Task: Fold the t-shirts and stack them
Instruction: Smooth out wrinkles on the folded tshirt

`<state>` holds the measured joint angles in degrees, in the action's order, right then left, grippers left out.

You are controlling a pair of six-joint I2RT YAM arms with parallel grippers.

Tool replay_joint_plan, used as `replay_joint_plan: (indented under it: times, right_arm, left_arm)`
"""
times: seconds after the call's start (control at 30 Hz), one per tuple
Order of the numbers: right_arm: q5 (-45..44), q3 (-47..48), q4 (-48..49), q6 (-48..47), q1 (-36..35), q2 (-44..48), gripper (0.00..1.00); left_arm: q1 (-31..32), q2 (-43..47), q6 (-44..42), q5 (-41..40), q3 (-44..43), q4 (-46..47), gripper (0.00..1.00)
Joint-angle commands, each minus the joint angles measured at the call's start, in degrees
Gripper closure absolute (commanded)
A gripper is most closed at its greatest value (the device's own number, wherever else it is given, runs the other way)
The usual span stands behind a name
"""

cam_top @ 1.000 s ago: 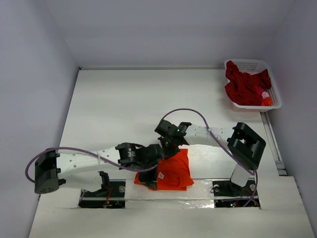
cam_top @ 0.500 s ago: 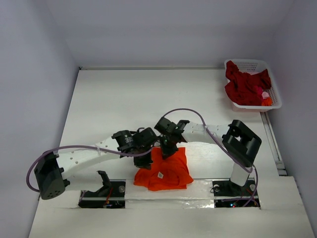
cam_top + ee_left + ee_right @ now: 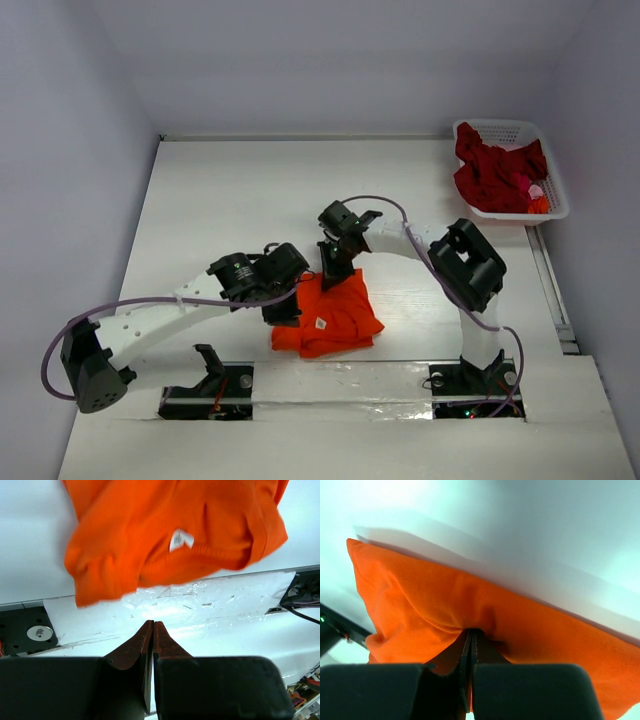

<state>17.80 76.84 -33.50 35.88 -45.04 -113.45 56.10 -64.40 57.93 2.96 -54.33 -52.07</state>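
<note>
Orange cloth sits near the front edge of the table point(image 3: 220, 200), between the two arms. It is the orange t-shirt point(image 3: 340, 315), bunched into a rough folded lump, with its small white label point(image 3: 180, 539) facing up.

The right tool point(image 3: 470, 632) is clenched on the far edge of the orange t-shirt. Its fingers pinch a fold, and the cloth puckers in toward the tips. The left tool point(image 3: 152, 625) has its fingers pressed tight together with nothing between them. It hangs just by the left side of the shirt, and from its own camera the shirt lies a little way ahead of the tips, not touching them.

A second ago both tools were lower down, closer to the arm bases, and the left tool was over the shirt's left part. Now both have moved up the table, away from the bases. The shirt has come along too: it lies farther from the front edge than it did, and its label has moved up with it. The right arm's big bend has swung in toward the middle.

Far off in the back right corner stands a white basket point(image 3: 553, 195) with the red t-shirt point(image 3: 490, 170) heaped inside. That has not changed.
</note>
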Motion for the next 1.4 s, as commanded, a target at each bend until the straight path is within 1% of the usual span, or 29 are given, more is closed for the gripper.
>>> replay_joint_plan:
  times: [0.0,0.17,0.33,0.43,0.63,0.7,0.8,0.87,1.0,1.03,1.1,1.13,1.23,1.27,1.33,1.37]
  right_arm:
    - [-1.8,6.5,-2.0,-4.4,3.1,-3.0,1.0]
    - [-1.4,13.6,-6.1,-6.6,6.4,-5.8,1.0]
    - [0.6,21.8,-9.6,-8.0,11.4,-9.0,1.0]
    - [1.4,24.7,-10.5,-8.0,13.1,-10.4,1.0]
    - [-0.9,29.9,-12.4,-8.9,13.7,-12.4,1.0]
    - [-2.0,33.5,-13.7,-9.4,13.7,-12.6,1.0]
    - [-2.9,36.1,-15.2,-9.7,13.7,-10.7,1.0]
    - [-4.1,36.5,-16.4,-9.9,13.7,-7.8,1.0]
    - [-3.7,30.8,-15.7,-9.6,13.7,-1.1,1.0]
    - [-3.7,26.7,-15.3,-9.4,13.2,0.3,1.0]
    - [-3.7,22.0,-13.7,-9.2,12.6,4.5,1.0]
    - [-4.0,17.3,-13.1,-9.1,11.7,5.7,1.0]
    - [-3.7,10.5,-9.6,-8.0,10.3,9.6,1.0]
    - [-3.7,6.6,-8.8,-7.8,9.4,10.3,1.0]
    - [-3.9,2.3,-7.0,-6.5,7.8,12.0,1.0]
    - [-3.9,2.3,-6.6,-6.5,7.2,12.0,1.0]
  left_arm:
    - [-1.1,2.6,0.2,-1.4,-1.9,-3.1,1.0]
    - [-2.3,4.3,0.4,-1.5,-1.8,-4.3,1.0]
    - [-2.8,4.7,0.3,-1.5,-2.3,-4.7,1.0]
    - [-2.8,4.5,0.1,-1.4,-2.5,-4.7,1.0]
    - [-3.4,3.8,-0.7,-1.3,-3.4,-4.6,1.0]
    - [-3.4,3.5,-1.2,-1.6,-4.1,-4.8,1.0]
    - [-3.9,2.6,-2.1,-2.3,-5.5,-5.0,1.0]
    - [-4.4,2.2,-2.5,-2.4,-6.1,-4.8,1.0]
    - [-5.5,1.7,-3.1,-2.4,-6.1,-3.6,1.0]
    - [-5.5,1.6,-3.1,-2.4,-6.1,-3.4,1.0]
    - [-5.5,1.4,-3.3,-2.4,-6.4,-2.7,1.0]
    - [-5.5,1.2,-3.4,-2.4,-6.8,-2.7,1.0]
    - [-6.0,0.2,-4.0,-2.4,-7.7,-2.3,1.0]
    - [-6.0,0.0,-4.2,-2.4,-8.0,-2.3,1.0]
    - [-6.5,-0.6,-4.7,-2.3,-8.4,-2.1,1.0]
    - [-6.5,-0.9,-4.8,-2.3,-8.7,-2.0,1.0]
